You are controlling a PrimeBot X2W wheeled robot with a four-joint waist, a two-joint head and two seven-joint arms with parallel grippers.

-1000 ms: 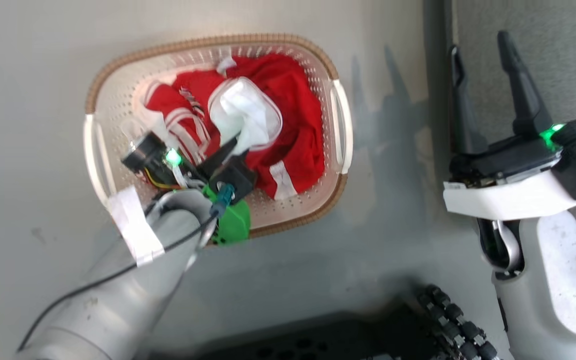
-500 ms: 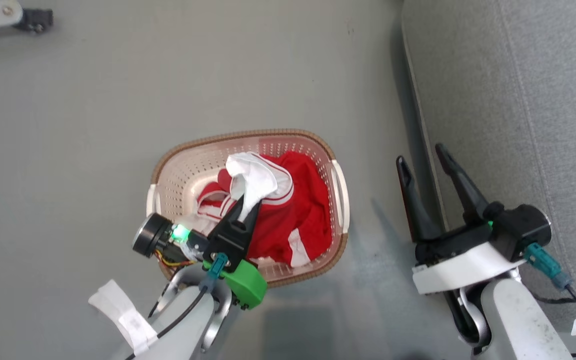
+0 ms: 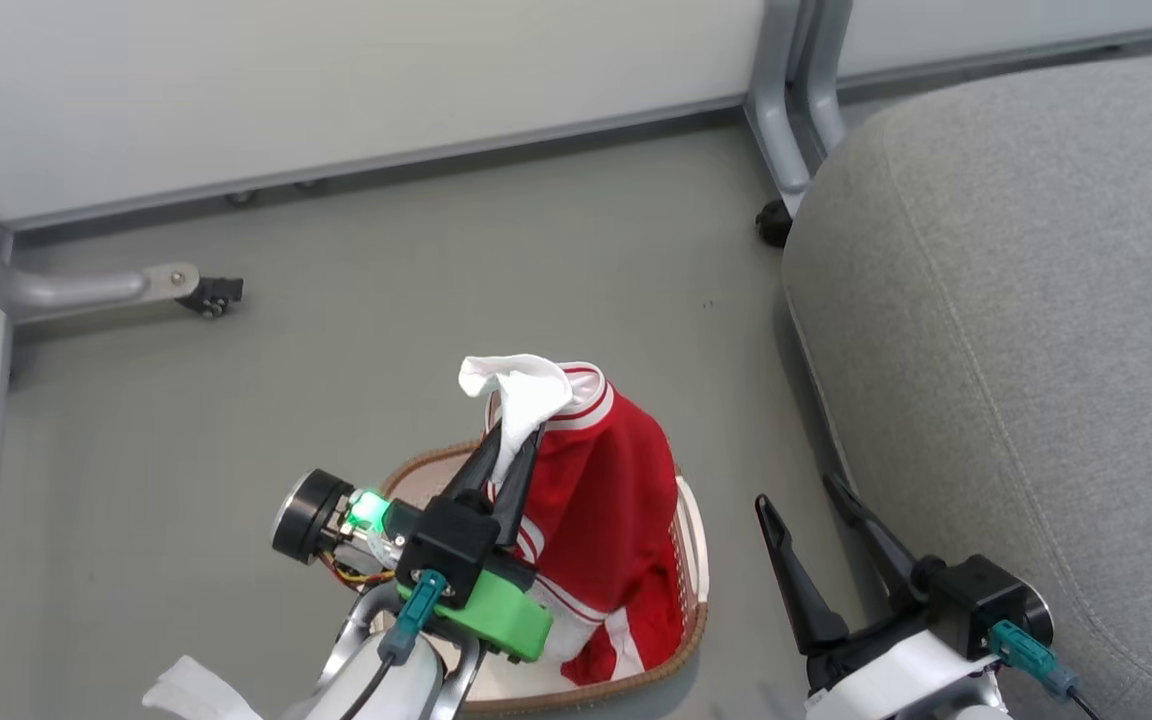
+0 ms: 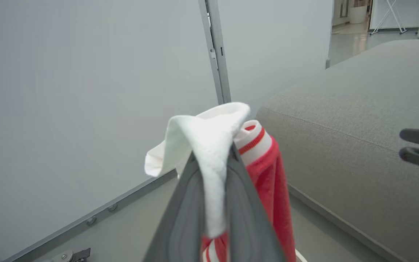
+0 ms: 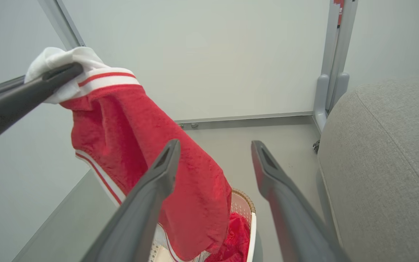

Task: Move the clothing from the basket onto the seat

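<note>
A grey floor (image 3: 336, 380) seen from above, with a pale wall panel behind it. The left pincer (image 3: 514, 442) is clamped narrow on the white lining at the top of the clothing (image 3: 606, 500), a red garment with white bands and stripes. A white flap of lining folds over above the fingertips, and the rest of the clothing hangs straight down from them on the side toward the seat.

The lower end of the clothing reaches into the basket (image 3: 693, 560), a cream perforated tub with a brown woven-look rim that stands on the floor directly beneath the left pincer. In the right wrist view, more red fabric lies bunched at the bottom of the basket.

The right pincer (image 3: 796, 492) is spread wide and holds nothing. It hovers just to the right of the basket, between it and the seat (image 3: 1036, 320). The seat is a large grey cushion on the right, apart from the hanging clothing.
</note>
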